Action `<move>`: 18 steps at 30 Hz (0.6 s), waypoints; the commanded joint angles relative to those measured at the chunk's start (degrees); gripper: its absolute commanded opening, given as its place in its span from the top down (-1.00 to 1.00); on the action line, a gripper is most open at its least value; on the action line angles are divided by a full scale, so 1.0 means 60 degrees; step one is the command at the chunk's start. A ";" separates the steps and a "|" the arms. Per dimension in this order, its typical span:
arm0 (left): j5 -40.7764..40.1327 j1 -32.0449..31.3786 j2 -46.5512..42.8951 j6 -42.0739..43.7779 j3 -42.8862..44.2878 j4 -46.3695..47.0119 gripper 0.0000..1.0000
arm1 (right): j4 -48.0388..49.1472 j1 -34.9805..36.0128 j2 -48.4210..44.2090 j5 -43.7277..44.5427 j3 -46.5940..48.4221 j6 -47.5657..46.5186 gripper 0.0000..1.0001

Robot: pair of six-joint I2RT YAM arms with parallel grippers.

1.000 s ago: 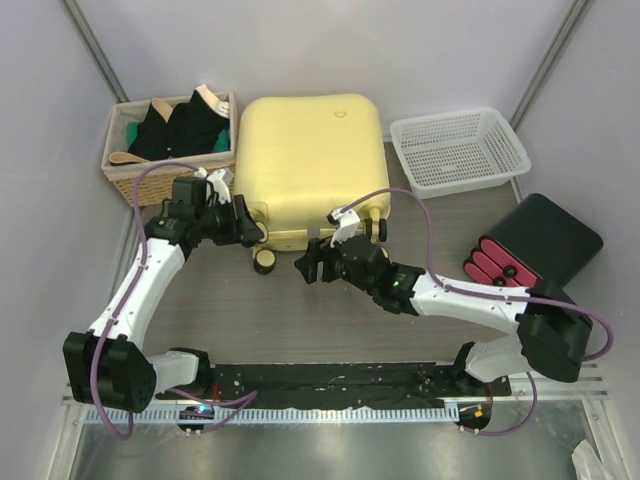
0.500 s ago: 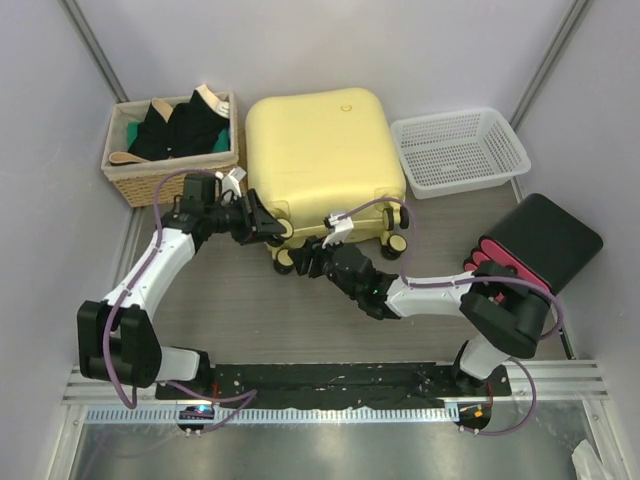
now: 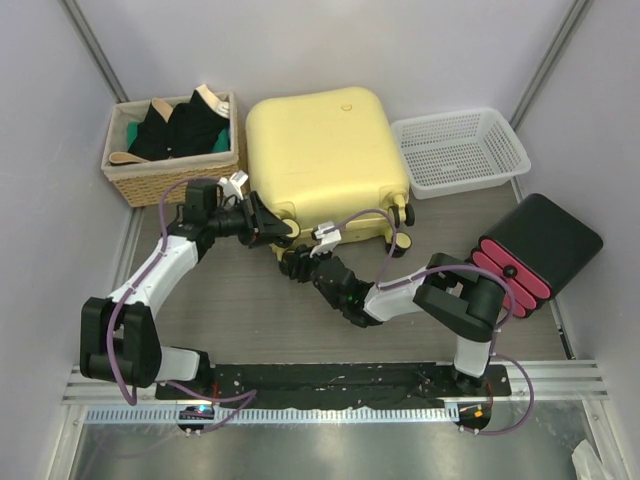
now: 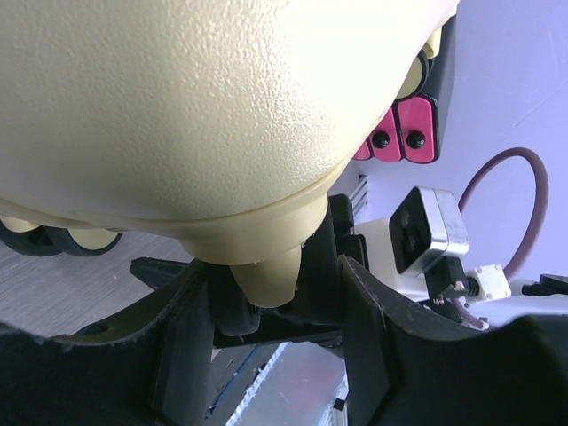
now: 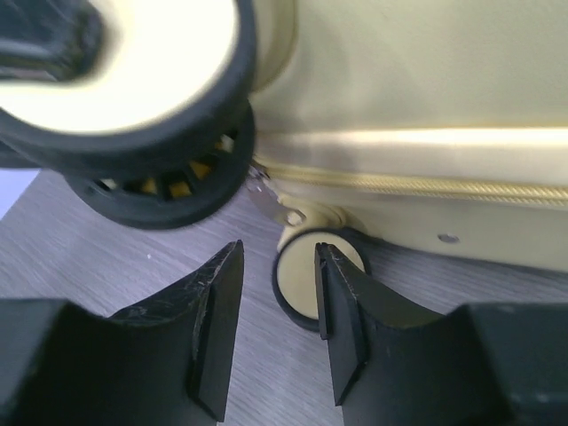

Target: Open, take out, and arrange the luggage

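The pale-yellow luggage (image 3: 325,160) lies flat and closed at the back centre, its wheels facing me. My left gripper (image 3: 278,230) is at its near-left corner. In the left wrist view the gripper (image 4: 275,288) has its jaws on either side of a yellow wheel mount (image 4: 266,280), which fills the gap between them. My right gripper (image 3: 293,265) is low on the table just in front of the same corner. In the right wrist view it (image 5: 277,266) is open and empty, with a small wheel (image 5: 297,284) just beyond its fingertips.
A wicker basket (image 3: 120,170) of dark clothes stands at the back left. A white mesh basket (image 3: 460,150) stands at the back right. A black box (image 3: 545,235) with red drawers sits at the right. Grey walls close in both sides.
The luggage has turned and shifted right with my left gripper at its corner. My right gripper has moved left, close to the near-left wheels.
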 commanded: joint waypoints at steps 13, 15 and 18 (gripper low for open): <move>0.1176 -0.0263 -0.0256 -0.0451 -0.0139 0.3053 1.00 | 0.1269 0.0448 0.1393 0.2588 0.1903 -0.1050 0.09; 0.1191 -0.0263 -0.0285 -0.0481 -0.0139 0.3068 1.00 | 0.1210 0.0462 0.1540 0.3041 0.2108 -0.1108 0.10; 0.1177 -0.0263 -0.0314 -0.0495 -0.0183 0.3083 1.00 | 0.1225 0.0462 0.1715 0.3467 0.2328 -0.1284 0.15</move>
